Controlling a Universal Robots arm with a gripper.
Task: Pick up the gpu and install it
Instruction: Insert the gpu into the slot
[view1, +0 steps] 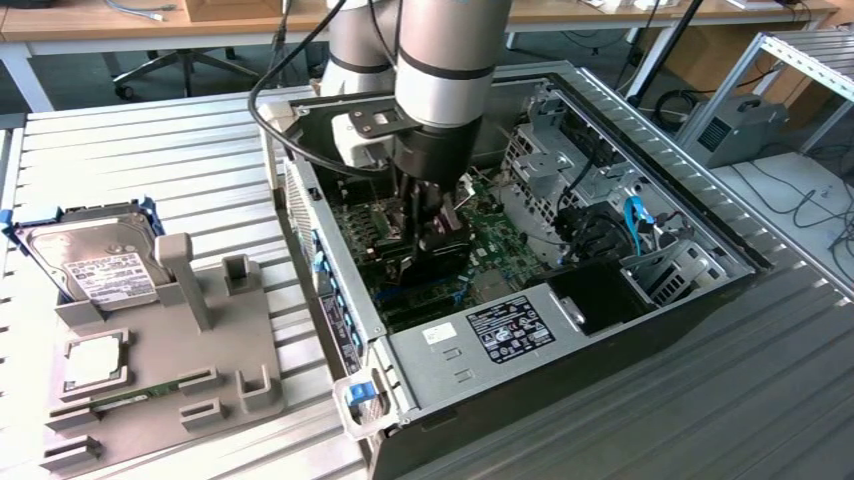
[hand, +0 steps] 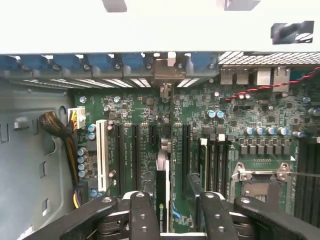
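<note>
The gpu (hand: 163, 172) stands edge-on in a slot of the motherboard (hand: 250, 115), its silver bracket end against the case's rear wall. My gripper (hand: 172, 212) straddles it with the jaws apart; a strip of board shows between the card and one finger (hand: 215, 215). In the exterior view the gripper (view1: 434, 245) reaches straight down into the open computer case (view1: 694, 215), with the gpu (view1: 424, 268) dark beneath it and mostly hidden by the fingers.
A grey holder (view1: 200, 340) at the exterior view's left carries a hard drive (view1: 94, 265), a chip (view1: 94, 360) and a memory stick (view1: 127, 392). Inside the case, a cable bundle (hand: 60, 130) and the CPU socket (hand: 260, 185) flank the slots.
</note>
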